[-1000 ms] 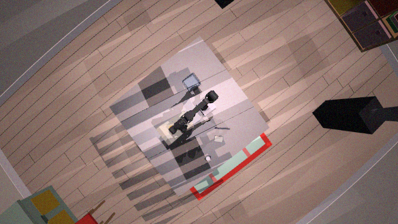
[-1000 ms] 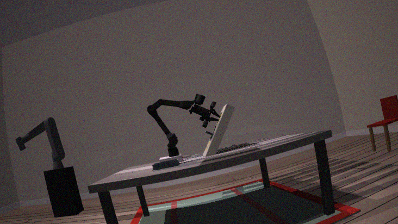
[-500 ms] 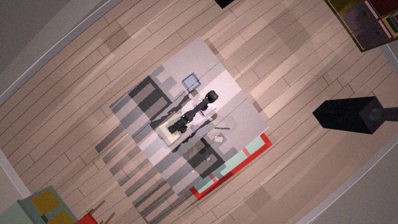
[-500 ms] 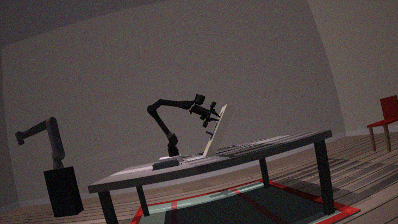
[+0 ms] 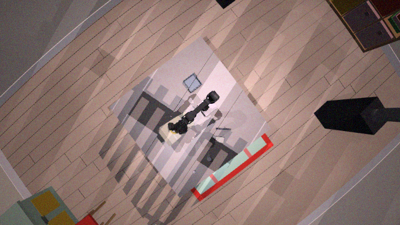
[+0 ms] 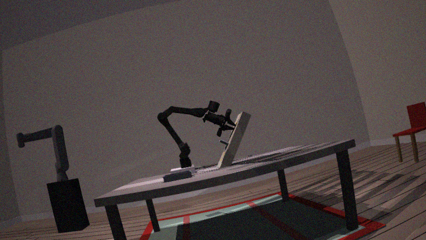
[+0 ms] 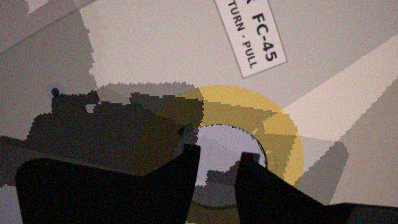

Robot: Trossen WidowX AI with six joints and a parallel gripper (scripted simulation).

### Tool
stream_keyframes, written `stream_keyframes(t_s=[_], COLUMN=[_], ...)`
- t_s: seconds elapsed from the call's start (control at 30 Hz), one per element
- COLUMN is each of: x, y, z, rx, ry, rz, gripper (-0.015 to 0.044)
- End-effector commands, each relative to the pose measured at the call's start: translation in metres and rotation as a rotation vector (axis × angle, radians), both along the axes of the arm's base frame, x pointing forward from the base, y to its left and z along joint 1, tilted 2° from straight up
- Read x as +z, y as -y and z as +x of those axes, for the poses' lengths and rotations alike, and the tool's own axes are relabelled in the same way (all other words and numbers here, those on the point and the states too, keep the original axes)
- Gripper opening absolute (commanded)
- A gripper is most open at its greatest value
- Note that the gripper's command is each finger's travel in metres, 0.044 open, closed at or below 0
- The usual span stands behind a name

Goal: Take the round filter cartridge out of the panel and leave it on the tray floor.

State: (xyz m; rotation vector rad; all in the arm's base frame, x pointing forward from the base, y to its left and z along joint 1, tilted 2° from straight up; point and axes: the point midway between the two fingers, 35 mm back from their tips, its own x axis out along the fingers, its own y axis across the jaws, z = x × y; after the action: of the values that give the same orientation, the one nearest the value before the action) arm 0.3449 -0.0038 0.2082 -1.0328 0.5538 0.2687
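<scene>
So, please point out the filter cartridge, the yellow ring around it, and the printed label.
filter cartridge (image 7: 222, 145): wrist view, on its grey face between the fingers.
yellow ring (image 7: 280, 132): wrist view, on its right side.
printed label (image 7: 252, 35): wrist view, on its middle.
</scene>
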Motion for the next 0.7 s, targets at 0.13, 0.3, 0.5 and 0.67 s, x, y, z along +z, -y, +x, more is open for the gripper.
stream_keyframes(t_s=[0.13, 0.3, 0.5, 0.67], x=[-0.0043, -0.0042, -0.004, -0.0039], y=[0.0002, 0.0002, 0.0002, 0.0002], z=[0.0062, 0.006, 0.0058, 0.0056], rx=[-0.177, -0.274, -0.389, -0.486], ry=[0.013, 0.021, 0.03, 0.038], rz=[0.267, 0.412, 0.586, 0.731], gripper=[0.0, 0.0, 0.0, 0.0])
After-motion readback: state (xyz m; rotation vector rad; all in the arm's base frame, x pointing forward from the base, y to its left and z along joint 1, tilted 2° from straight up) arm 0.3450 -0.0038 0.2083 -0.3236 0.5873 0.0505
